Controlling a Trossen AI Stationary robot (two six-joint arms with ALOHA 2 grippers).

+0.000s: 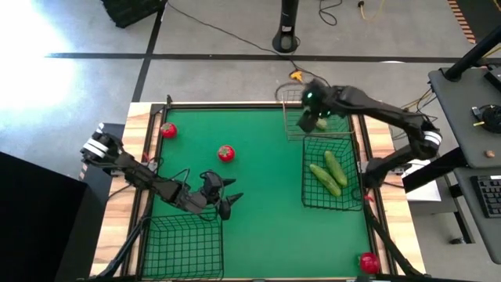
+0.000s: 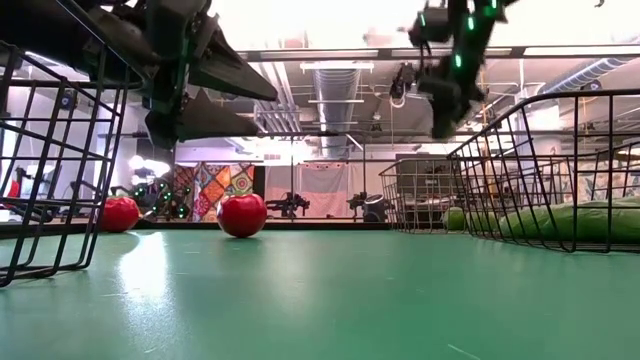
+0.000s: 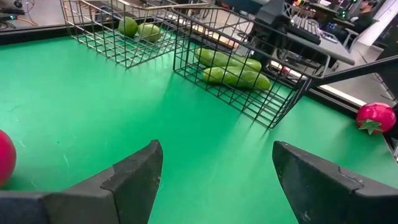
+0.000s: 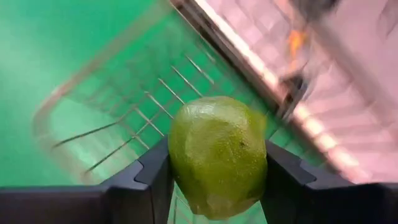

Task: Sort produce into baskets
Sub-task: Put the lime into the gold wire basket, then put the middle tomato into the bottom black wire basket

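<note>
Two grippers: right gripper (image 4: 217, 180) at work, left gripper (image 3: 214, 180) waiting
Right gripper: clamped on a lime (image 4: 217, 155); fruit fills the gap between both fingers (image 4: 146, 171); hangs above the tan basket (image 1: 293, 125)
Below it: limes (image 3: 138, 28) in that basket
Left gripper: fingers apart, nothing between; beside the empty black basket (image 1: 182, 247)
Ahead of it: cucumbers (image 1: 329, 172) in the other black basket (image 1: 309, 196); tomato (image 1: 225, 153) near; two more tomatoes (image 1: 168, 130) (image 1: 369, 262) farther off
</note>
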